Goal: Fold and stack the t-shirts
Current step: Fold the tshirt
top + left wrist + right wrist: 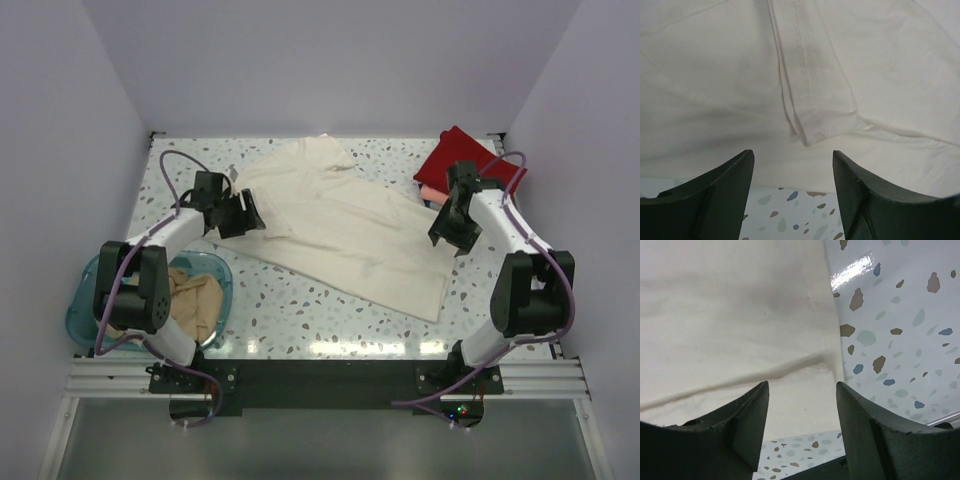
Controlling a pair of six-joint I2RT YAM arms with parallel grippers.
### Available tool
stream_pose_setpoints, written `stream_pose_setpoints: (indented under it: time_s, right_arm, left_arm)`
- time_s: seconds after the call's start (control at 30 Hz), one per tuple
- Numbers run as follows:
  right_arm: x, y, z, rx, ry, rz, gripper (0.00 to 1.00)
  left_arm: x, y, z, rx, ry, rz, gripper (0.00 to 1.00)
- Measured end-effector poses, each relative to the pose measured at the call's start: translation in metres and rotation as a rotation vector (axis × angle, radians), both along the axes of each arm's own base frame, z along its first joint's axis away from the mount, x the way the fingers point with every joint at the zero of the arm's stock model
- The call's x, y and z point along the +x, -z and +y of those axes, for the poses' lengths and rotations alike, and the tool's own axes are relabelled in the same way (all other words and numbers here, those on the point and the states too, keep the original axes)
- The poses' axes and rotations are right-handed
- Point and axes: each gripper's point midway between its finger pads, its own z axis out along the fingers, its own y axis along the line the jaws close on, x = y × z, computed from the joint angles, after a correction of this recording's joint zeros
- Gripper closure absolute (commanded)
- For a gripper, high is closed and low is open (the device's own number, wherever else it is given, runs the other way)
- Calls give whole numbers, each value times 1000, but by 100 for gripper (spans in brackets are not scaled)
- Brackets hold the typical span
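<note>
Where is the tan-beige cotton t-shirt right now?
Top view, left side: the tan-beige t-shirt lies bunched inside the translucent blue plastic tub at the table's near edge, beside the left arm.

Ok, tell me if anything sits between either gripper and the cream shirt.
Nothing visible does. The left gripper, jaws open, faces the cream-white shirt at a sleeve hem; the right gripper, also open, faces its edge. No other thing lies between.

Speckled terrazzo tabletop (300, 310) between plain pale lilac walls (330, 60), glare (380, 347) near front edge.
</note>
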Motion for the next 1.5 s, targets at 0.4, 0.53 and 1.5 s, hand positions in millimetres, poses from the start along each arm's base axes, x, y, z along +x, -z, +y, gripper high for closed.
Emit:
stream_pose_setpoints:
  time_s: [0.4,0.53,1.5]
  right_arm:
    - [-16,-15,5,33,-3,-46,41]
    - [-22,-13,7,45,-6,-37,41]
    - [-27,-8,11,70,-26,-17,41]
  left_arm:
    - [-1,28,-17,7,39,85,42]
    - [1,32,-19,3,37,95,44]
    - [29,31,-56,-29,74,86,100]
